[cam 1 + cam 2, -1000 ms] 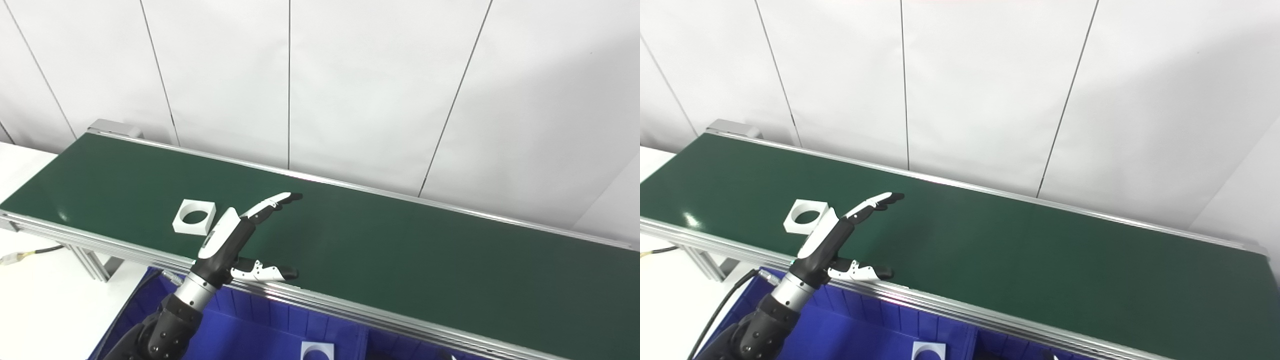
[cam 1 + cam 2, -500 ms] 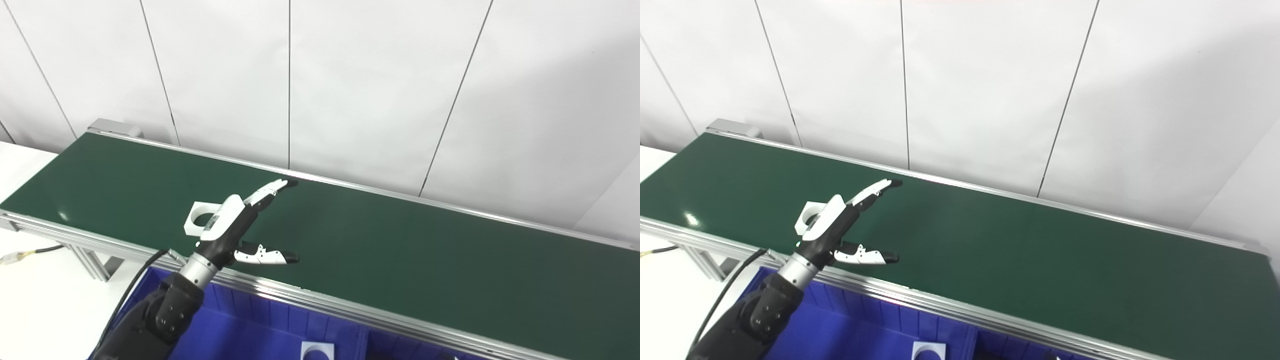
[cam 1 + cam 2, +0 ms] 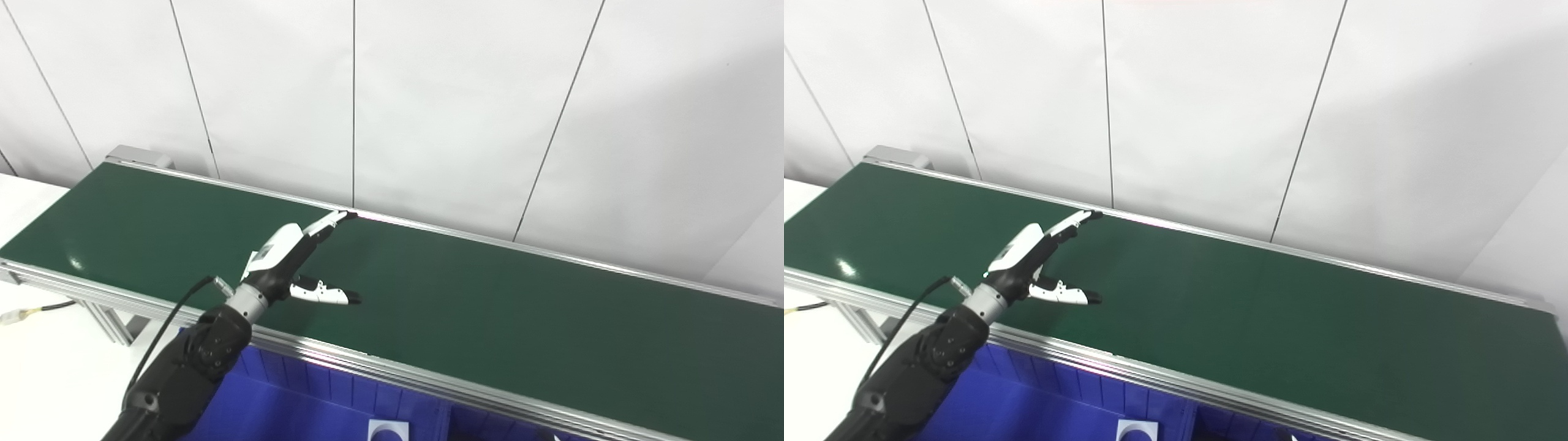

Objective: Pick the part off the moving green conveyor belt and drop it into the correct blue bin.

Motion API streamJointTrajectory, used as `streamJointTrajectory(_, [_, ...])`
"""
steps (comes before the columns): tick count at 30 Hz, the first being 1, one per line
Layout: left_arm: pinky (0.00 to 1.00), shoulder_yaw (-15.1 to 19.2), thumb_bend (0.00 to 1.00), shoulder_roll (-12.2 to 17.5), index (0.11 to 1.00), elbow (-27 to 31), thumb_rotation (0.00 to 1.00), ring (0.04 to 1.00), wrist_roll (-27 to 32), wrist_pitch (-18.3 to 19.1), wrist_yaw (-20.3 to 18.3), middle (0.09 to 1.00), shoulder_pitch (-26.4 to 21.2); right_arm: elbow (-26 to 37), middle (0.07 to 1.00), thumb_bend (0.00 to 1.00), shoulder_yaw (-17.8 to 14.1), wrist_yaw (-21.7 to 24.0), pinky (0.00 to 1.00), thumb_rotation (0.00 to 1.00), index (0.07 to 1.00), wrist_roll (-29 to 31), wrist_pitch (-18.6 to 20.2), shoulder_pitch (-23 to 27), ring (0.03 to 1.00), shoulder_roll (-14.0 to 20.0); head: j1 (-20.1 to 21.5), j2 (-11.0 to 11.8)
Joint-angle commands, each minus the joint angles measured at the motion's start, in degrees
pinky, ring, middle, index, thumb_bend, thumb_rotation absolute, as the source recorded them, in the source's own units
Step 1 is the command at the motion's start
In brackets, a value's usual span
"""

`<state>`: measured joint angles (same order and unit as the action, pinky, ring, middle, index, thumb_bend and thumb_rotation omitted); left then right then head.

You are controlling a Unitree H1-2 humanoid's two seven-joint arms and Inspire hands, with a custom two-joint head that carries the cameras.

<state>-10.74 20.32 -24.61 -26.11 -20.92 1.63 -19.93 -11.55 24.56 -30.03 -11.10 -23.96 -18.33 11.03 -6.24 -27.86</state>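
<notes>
White wall panels are standing behind the work, and the green conveyor belt (image 3: 465,294) is running across the picture on an aluminium frame, from far left to near right. Below its near rail the blue bin (image 3: 318,398) is lying, divided into compartments; a white part with a round hole (image 3: 388,429) is resting in one of them at the bottom edge.

The left hand (image 3: 294,260) is showing almost whole. Its arm is entering from the lower left and reaching over the near rail, so that the hand is hovering above the belt's left-centre. The hand is spread wide, fingers (image 3: 331,219) pointing toward the far rail and thumb (image 3: 324,296) pointing out to the right, with a broad gap between them. It is holding nothing. Only a small tip of the right hand is appearing at the bottom edge in both views.

The part (image 3: 251,256) to be picked is almost wholly hidden behind the hand; only a small white corner is peeking out at the hand's left edge in the left eye view. It is apparently lying on the belt just under or beside the palm. Whether the hand is touching it cannot be told.

Judgement: the step in hand is the approach for the grasp, with no pick yet made. The next move is calling for lowering the spread hand around the part, timing the closure to the belt's travel, then lifting clear before carrying it to the matching compartment.
</notes>
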Motion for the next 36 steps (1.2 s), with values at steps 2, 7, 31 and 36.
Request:
streamJointTrajectory(2, [0.86,0.7,0.77,1.8,0.937,0.1,0.47,0.955,-1.5,1.6,0.3,0.981,-2.9,1.8,0.759,0.52,0.0,-0.6,0.8,0.3,0.856,0.0,-3.0,0.0,0.787,0.2,-0.1,-0.1])
streamJointTrajectory(7, [0.88,0.4,0.8,2.9,0.931,-2.5,0.43,0.966,-3.0,3.4,0.4,0.989,-4.6,1.9,0.758,0.52,-0.1,-0.5,0.81,0.29,0.855,0.3,-3.0,0.1,0.787,0.0,-0.2,-0.3])
streamJointTrajectory(31, [1.0,-2.6,0.86,5.6,0.892,-15.0,0.0,0.988,-4.3,6.6,-3.7,0.999,-11.5,2.9,0.764,0.49,0.2,-0.4,0.83,0.29,0.868,0.1,-3.0,-0.5,0.798,0.1,-0.2,-1.0])
streamJointTrajectory(36, [1.0,-4.1,0.89,5.5,0.883,-16.4,0.0,1.0,-4.4,7.3,-5.4,1.0,-12.0,2.9,0.767,0.49,0.0,-0.8,0.83,0.31,0.869,-0.6,-3.0,-0.8,0.798,0.0,-0.2,-1.2])
